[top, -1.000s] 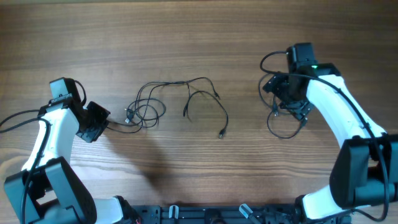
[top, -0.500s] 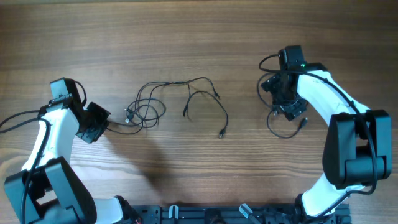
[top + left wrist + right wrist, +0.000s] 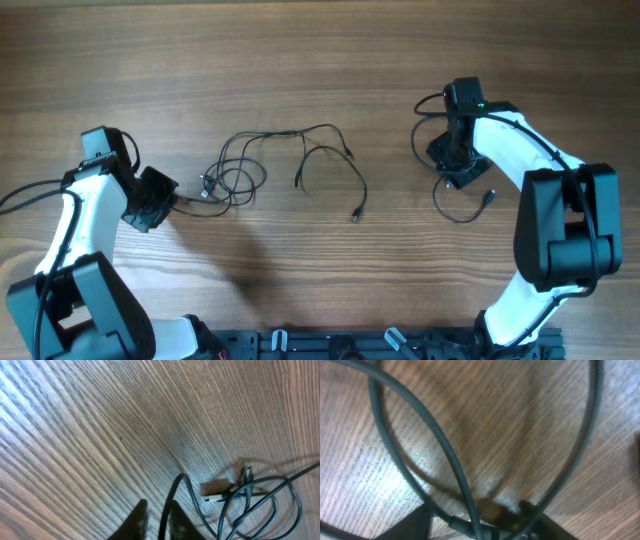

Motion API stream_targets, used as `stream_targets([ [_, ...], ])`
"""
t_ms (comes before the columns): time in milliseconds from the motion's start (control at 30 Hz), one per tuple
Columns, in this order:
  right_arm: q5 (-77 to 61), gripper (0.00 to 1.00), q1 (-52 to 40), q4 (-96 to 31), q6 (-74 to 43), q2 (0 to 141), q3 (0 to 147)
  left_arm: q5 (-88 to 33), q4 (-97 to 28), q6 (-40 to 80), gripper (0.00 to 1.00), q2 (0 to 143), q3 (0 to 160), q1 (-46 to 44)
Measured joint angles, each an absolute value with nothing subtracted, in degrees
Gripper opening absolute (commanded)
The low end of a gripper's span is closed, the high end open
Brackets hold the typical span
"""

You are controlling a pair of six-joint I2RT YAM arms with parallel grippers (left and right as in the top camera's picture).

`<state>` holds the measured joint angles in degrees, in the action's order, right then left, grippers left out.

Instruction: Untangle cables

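Observation:
A small knot of thin black cables (image 3: 235, 178) lies left of centre, and one strand (image 3: 345, 165) trails right to a plug (image 3: 356, 215). My left gripper (image 3: 172, 200) sits at the knot's left edge. In the left wrist view its jaws (image 3: 156, 521) stand slightly apart, open, with one cable strand (image 3: 172, 490) between them; a sliver of wood shows beside the strand. A separate cable loop (image 3: 462, 210) lies at the right. My right gripper (image 3: 458, 170) hangs low over it, open, its jaws (image 3: 480, 530) straddling crossing cable strands (image 3: 445, 455).
The wooden table (image 3: 320, 60) stretches bare behind the cables. A silver plug tip (image 3: 212, 497) rests beside the knot. The arms' thicker black cables (image 3: 25, 192) run along their white links. The robot bases (image 3: 330, 345) line the front edge.
My left jaws have parted a little around the strand. The right gripper has come down over the loop, and its jaws have narrowed.

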<state>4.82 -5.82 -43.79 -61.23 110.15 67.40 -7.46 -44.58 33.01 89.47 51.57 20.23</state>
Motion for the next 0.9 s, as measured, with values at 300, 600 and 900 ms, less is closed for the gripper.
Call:
stream_targets([
  [300,6.2,0.04,-5.7,-41.0,-51.7,110.7,68.3,-7.3,-44.6,33.5,1.0,89.5,51.6,20.2],
  [600,6.2,0.04,0.3,-39.7,-43.2,103.2,68.4,-7.3,-44.6,33.5,1.0,89.5,51.6,20.2],
  [900,11.5,0.04,16.3,-27.7,-36.7,84.1,68.8,-7.3,-44.6,33.5,1.0,89.5,51.6,20.2],
])
